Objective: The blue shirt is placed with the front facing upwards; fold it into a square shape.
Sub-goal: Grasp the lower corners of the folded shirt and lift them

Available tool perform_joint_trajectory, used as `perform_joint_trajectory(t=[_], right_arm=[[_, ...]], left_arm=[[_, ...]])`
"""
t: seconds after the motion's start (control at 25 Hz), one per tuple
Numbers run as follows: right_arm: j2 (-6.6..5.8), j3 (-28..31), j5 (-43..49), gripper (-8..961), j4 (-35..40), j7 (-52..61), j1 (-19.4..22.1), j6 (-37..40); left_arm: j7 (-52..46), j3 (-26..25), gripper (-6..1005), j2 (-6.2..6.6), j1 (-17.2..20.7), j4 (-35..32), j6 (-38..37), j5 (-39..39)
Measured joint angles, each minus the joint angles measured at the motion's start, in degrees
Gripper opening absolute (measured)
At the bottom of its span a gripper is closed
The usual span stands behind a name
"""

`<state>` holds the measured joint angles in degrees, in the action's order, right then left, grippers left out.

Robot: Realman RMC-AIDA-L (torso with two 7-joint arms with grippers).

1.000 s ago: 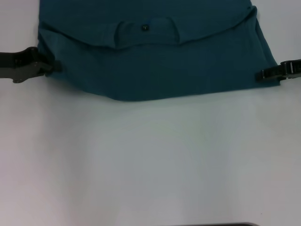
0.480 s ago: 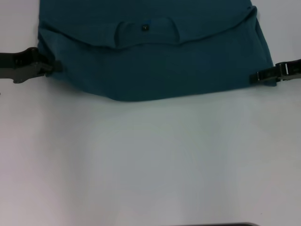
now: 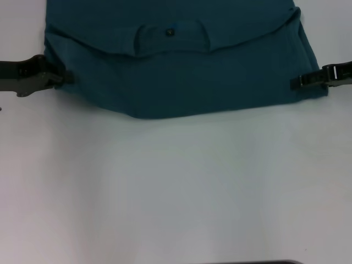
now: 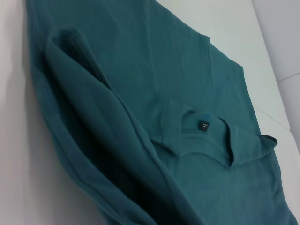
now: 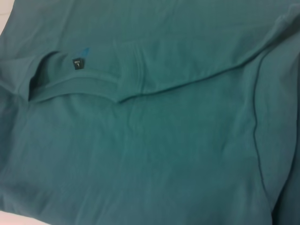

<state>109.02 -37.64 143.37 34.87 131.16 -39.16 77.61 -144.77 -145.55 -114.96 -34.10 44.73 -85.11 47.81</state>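
Flanking blue shirt (image 3: 181, 71): both tools.

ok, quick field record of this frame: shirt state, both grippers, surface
garment: dark teal-blue cotton T-shirt, partly folded, collar with small black neck label facing up
lettering: "L" and small text on the neck label
left gripper: at the shirt's left edge, touching the fabric
right gripper: at the shirt's right edge, tip over the fabric
surface: white table
near fold edge: curved, not straight
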Motion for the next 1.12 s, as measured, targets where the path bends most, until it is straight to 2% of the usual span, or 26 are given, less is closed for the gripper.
perform_joint_trajectory(t=[0.32,0.72,1.12], right_arm=[[-0.12,-0.3,1.5,890,-0.2,1.2,0.1,-0.5],[0.70,-0.1,1.4,889,-0.6,0.6,-0.4,-1.0],[0.62,0.1,1.3,889,-0.6,2.3,-0.6,-0.5]], left_arm=[[0.0,-0.1,5,0.00,-0.1,0.0,0.1,0.0],[-0.1,-0.1,4,-0.04,-0.3,0.0,0.1,0.1],[-0.1,-0.1,4,-0.08,-0.3,0.0,0.1,0.1]])
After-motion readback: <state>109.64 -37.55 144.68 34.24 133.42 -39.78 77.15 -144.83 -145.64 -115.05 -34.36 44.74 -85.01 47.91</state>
